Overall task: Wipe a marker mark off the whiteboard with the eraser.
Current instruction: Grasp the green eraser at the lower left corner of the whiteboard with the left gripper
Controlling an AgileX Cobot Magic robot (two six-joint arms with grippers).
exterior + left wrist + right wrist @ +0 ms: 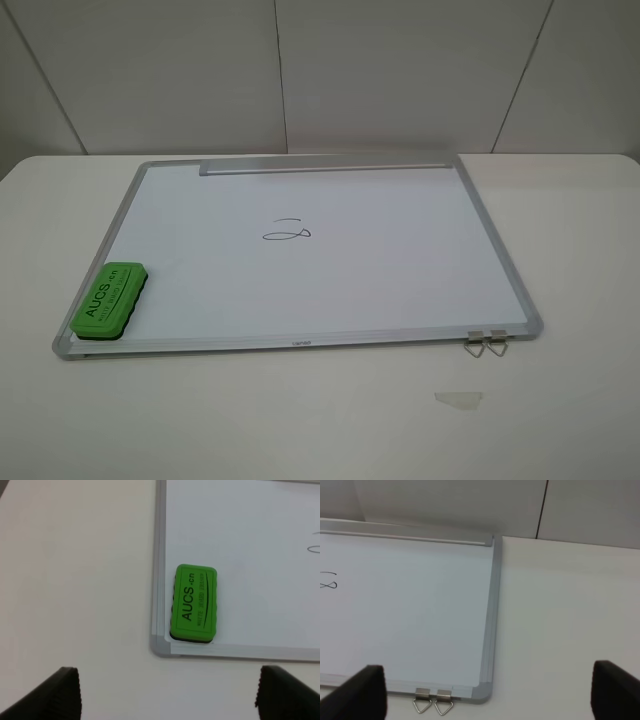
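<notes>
The green eraser [194,603] lies flat in the near left corner of the whiteboard [400,270], just ahead of the left gripper [169,695], whose fingers stand spread wide, apart from it. The marker mark [287,232] sits near the board's middle, well away from the eraser. The right gripper [490,697], likewise spread, hangs by the corner with the clips [443,694].

you're looking at a white table [560,250] backed by a pale panelled wall [400,70] with thin dark seams, and a small translucent scrap [458,399] lies flat on the table's near side.
</notes>
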